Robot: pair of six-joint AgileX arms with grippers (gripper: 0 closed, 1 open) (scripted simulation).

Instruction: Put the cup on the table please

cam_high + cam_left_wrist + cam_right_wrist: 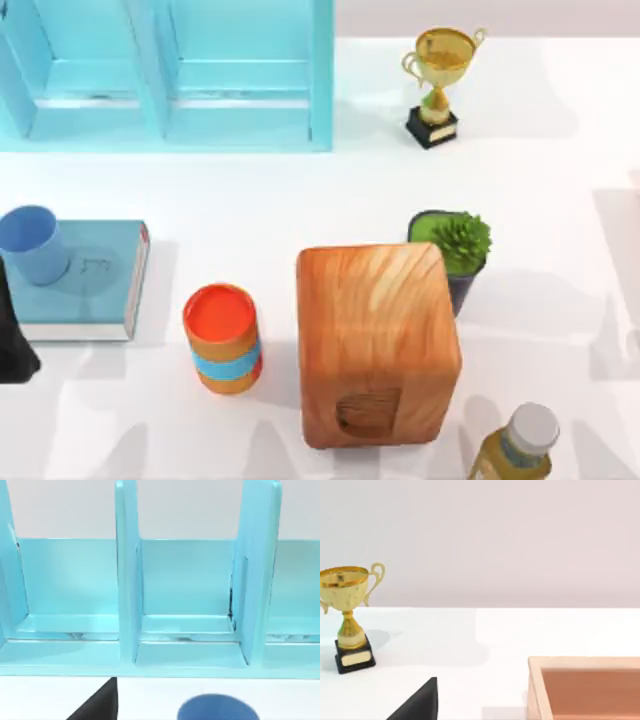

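Note:
The small light-blue cup (30, 243) stands upright at the far left of the table (560, 200), on the left end of a teal book (90, 280). Its rim also shows in the left wrist view as the cup (217, 708), in front of the light-blue shelf unit (160, 595). My left arm (12, 340) is a black shape at the left edge, just in front of the cup and book. A black part of my left gripper (97, 702) sits beside the cup, apart from it. A black part of my right gripper (417, 702) hangs over bare table.
An orange can with a blue band (222, 338) stands right of the book. A large wooden box (375, 345) fills the middle front, with a potted plant (455, 250) behind it. A gold trophy (438, 85) stands at the back and a bottle (520, 445) at the front right.

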